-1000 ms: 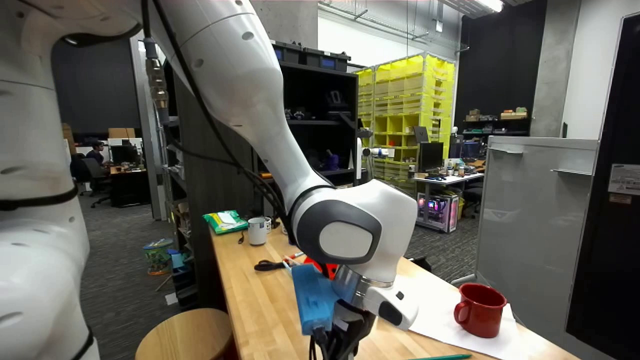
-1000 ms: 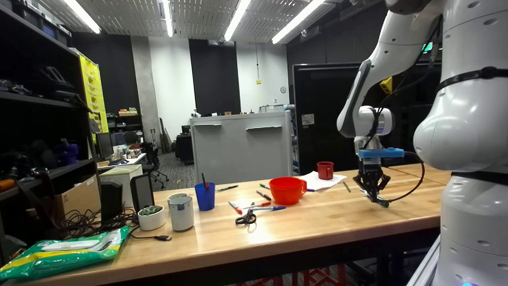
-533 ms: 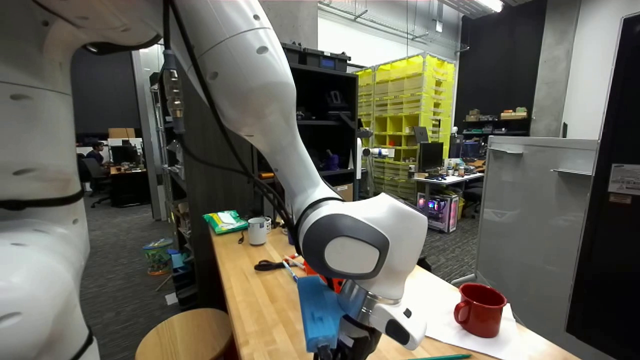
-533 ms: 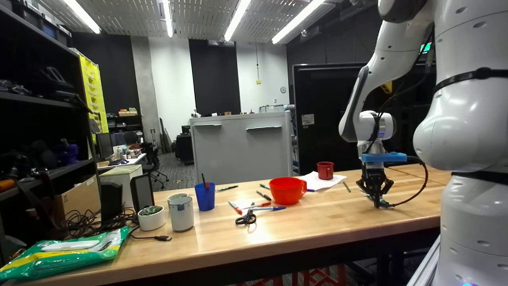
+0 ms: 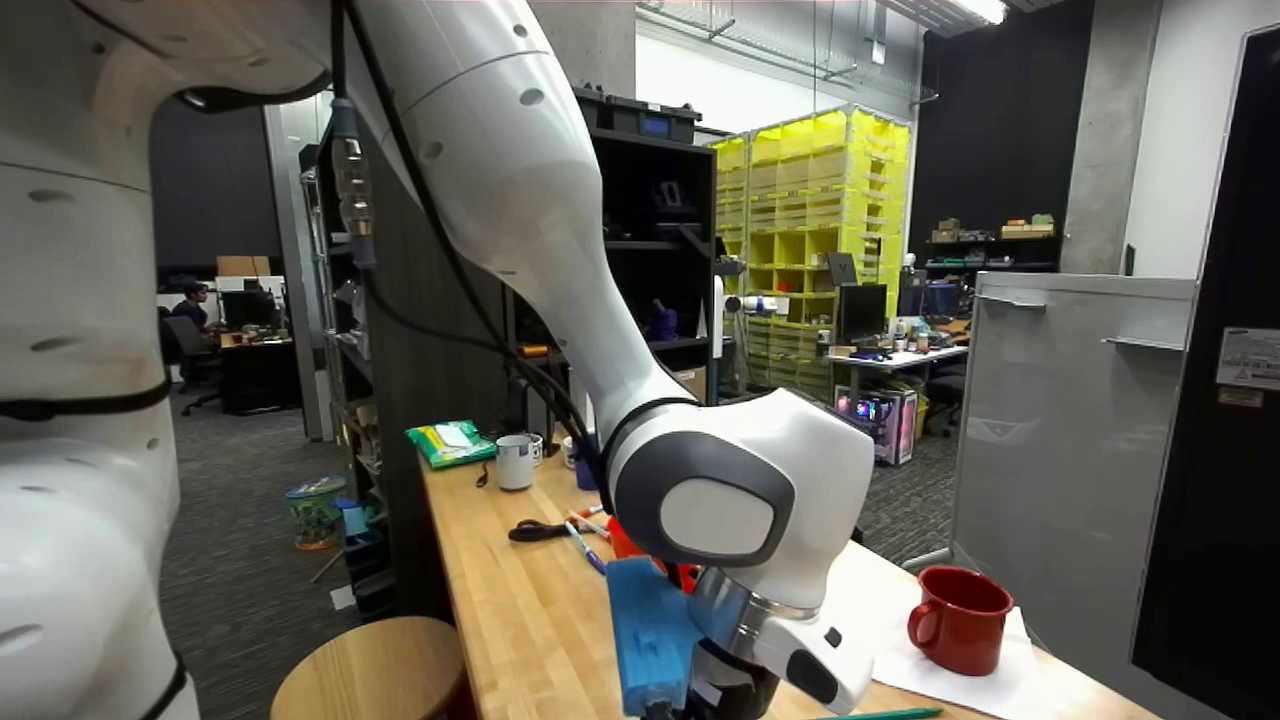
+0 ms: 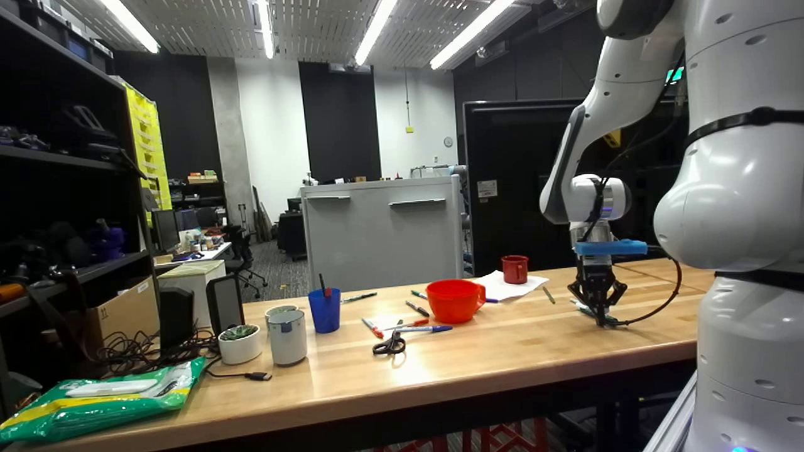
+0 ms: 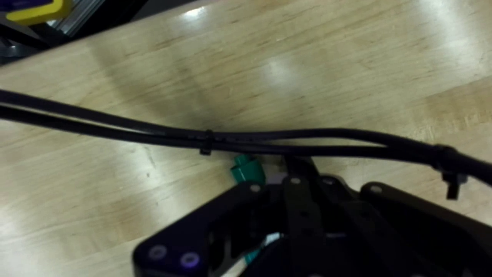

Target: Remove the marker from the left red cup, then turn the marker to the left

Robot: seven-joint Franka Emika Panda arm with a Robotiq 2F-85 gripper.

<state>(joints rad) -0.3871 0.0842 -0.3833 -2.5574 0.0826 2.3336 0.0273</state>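
Note:
A marker with a green cap and pale body (image 6: 580,306) lies on the table under my gripper (image 6: 602,322), at the right in an exterior view. In the wrist view its green cap (image 7: 249,171) shows just left of my fingertips; the rest is hidden by the gripper. A teal and white piece (image 7: 252,255) shows below; I cannot tell whether it is the same marker. My gripper's fingers come together at the tips, down at the table; nothing is seen held between them. The left red cup (image 6: 453,302) stands upright, farther left; the arm partly covers it in an exterior view (image 5: 622,543).
A dark red mug (image 6: 514,270) stands on white paper (image 6: 498,289) behind the gripper. Several pens, scissors (image 6: 391,344) and a blue cup (image 6: 325,312) are farther left. A green pen (image 5: 885,714) lies near the mug. Black cables (image 7: 330,141) cross the wrist view.
The arm and gripper have moved a little down and to the right in both exterior views. The fingertips are now closer to the green cap. The cups have not moved.

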